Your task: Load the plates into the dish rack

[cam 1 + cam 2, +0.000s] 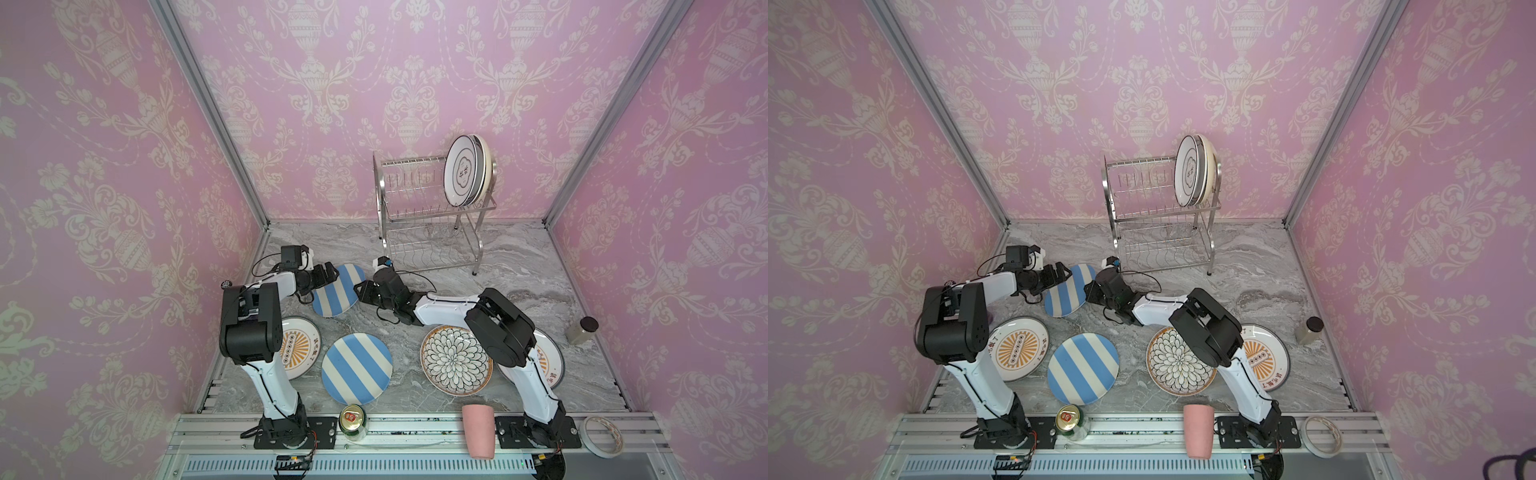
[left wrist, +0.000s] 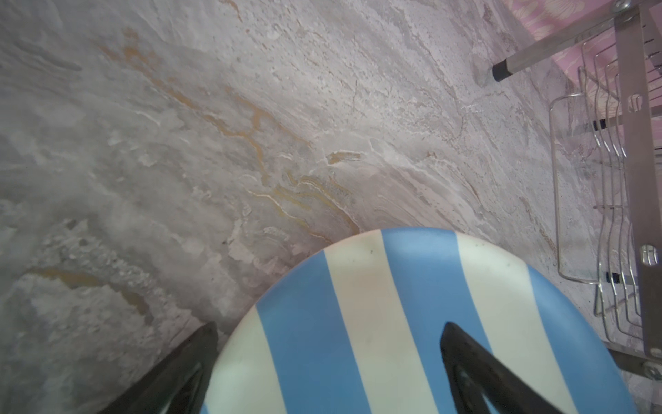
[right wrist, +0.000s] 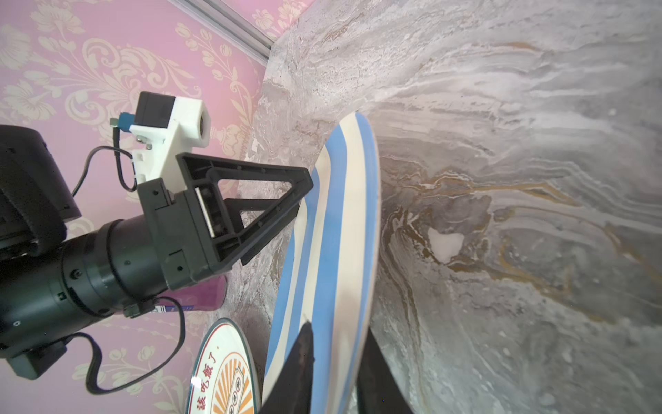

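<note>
Now, in a top view the striped plate [image 1: 336,295], likely hard, slippery and breakable, tilts near the dish rack [image 1: 430,232], in the left wrist view left fingers [image 2: 476,365] are wide open at its rim, and in the right wrist view right fingers [image 3: 304,365] straddle it, tight or not I cannot tell.

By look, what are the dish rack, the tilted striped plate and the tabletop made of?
dish rack: metal wire and tube, probably polished steel; bright mirror glints.
striped plate: likely glazed ceramic, maybe melamine; satin finish, soft sheen, thin cream rim.
tabletop: grey marble look with gold veins, matte; real stone or printed film, can't tell.
</note>
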{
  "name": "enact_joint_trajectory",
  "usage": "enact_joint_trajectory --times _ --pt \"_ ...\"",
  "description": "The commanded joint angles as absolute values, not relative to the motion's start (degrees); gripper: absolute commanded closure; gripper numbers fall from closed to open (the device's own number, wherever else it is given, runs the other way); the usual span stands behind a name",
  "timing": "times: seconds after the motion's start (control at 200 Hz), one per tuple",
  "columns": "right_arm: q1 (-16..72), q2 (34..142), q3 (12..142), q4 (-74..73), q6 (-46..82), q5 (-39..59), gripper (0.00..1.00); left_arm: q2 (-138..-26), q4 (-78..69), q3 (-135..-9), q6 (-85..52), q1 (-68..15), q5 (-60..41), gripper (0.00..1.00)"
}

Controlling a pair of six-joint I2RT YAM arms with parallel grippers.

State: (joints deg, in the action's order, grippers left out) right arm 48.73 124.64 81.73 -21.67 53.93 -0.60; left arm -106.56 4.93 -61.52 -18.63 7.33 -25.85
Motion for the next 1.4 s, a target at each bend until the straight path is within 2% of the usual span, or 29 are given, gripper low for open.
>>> enact_joint_trajectory --times 0.0,0.185,0.37,0.55,0.796,0.921,1.216,1.391 --pt "48.8 120.8 80.7 -20.1 49.6 -4.0 0.81 -103.0 3.9 -60.3 -20.6 6.9 -27.3 0.01" --pt "48.9 121.3 79.7 -22.0 50.8 -3.4 0.9 -99.1 -0.2 -58.2 -22.0 6.9 -28.4 0.01" --pt "49.1 120.0 80.6 -20.2 48.0 -3.9 1.0 -95.9 3.7 -58.8 -20.1 7.0 -26.5 0.01" --pt "49.1 116.2 79.1 -21.2 44.3 -6.4 1.0 -88.2 3.6 -57.8 -19.4 7.0 -22.9 0.01" --pt "49.0 112.5 78.9 -21.0 40.9 -5.0 1.0 -83.7 5.3 -57.7 -19.4 7.0 -21.6 0.01" --pt "49.8 107.8 79.3 -14.9 31.8 -7.4 1.0 -81.9 5.4 -57.7 -19.9 7.0 -21.9 0.01" --pt "54.0 92.6 80.7 2.9 6.0 -22.9 1.0 -76.6 8.9 -59.8 -20.2 7.0 -21.7 0.01" --pt "55.4 85.1 81.8 12.2 3.0 -22.7 1.0 -73.3 11.1 -61.8 -20.4 7.0 -22.8 0.01"
